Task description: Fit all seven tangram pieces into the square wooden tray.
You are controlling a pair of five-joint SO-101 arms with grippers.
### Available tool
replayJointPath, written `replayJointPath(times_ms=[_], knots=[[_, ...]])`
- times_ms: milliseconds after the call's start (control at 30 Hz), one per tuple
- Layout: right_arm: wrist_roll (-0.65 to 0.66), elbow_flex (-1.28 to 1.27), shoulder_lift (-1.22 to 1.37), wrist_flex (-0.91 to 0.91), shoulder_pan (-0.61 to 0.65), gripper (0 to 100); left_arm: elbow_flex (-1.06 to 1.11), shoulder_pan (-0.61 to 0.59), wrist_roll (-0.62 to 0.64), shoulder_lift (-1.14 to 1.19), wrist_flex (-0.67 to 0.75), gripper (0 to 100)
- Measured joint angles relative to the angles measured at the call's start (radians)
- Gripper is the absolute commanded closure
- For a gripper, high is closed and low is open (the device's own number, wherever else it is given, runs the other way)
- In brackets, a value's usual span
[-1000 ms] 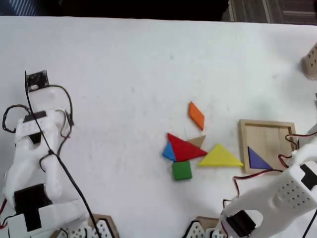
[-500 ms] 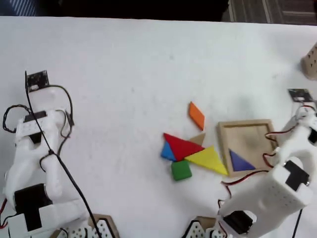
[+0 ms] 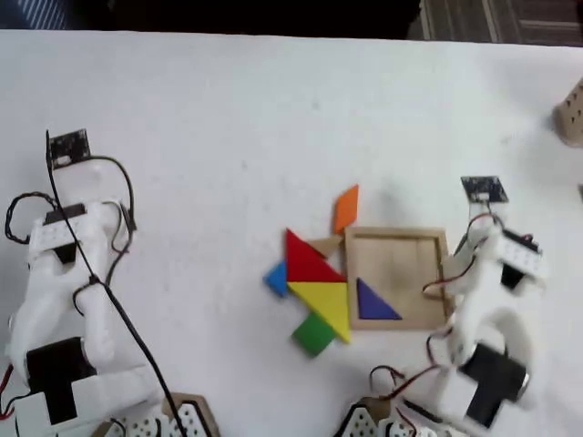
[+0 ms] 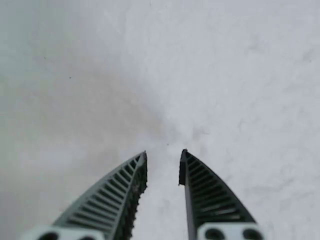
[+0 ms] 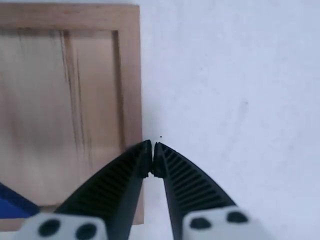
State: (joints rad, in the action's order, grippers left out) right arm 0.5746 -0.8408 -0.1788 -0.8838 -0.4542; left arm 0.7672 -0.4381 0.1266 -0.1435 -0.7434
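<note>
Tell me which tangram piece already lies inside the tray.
The violet triangle: it alone lies on the floor of the tray. All the others lie on the table, outside the tray's frame.

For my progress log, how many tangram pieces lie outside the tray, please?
6, left of the square wooden tray: orange parallelogram at its far corner; tan triangle, red triangle, yellow triangle along its edge; blue triangle beyond the red; green square at the yellow's near corner.

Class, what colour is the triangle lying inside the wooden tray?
Bluish purple; the triangle shows best in the high view.
</note>
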Motion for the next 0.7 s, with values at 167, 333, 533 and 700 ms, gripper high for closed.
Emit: replayJointPath(times_ms=[167, 333, 533, 700], knots=[[-0.014, -0.178, -0.195, 0.006, 0.035, 98.0, 0.0, 0.0, 0.0, 0.0, 0.0, 87], [-0.02, -0.226, -0.287, -0.026, 0.087, 98.0, 0.0, 0.0, 0.0, 0.0, 0.0, 87], [-0.025, -0.126, -0.342, -0.307, 0.285, 97.9, 0.0, 0.0, 0.0, 0.0, 0.0, 87], [-0.064, -0.025, -0.351, -0.468, 0.512, 97.9, 0.0, -0.023, 0.003, 0.0, 0.0, 87]])
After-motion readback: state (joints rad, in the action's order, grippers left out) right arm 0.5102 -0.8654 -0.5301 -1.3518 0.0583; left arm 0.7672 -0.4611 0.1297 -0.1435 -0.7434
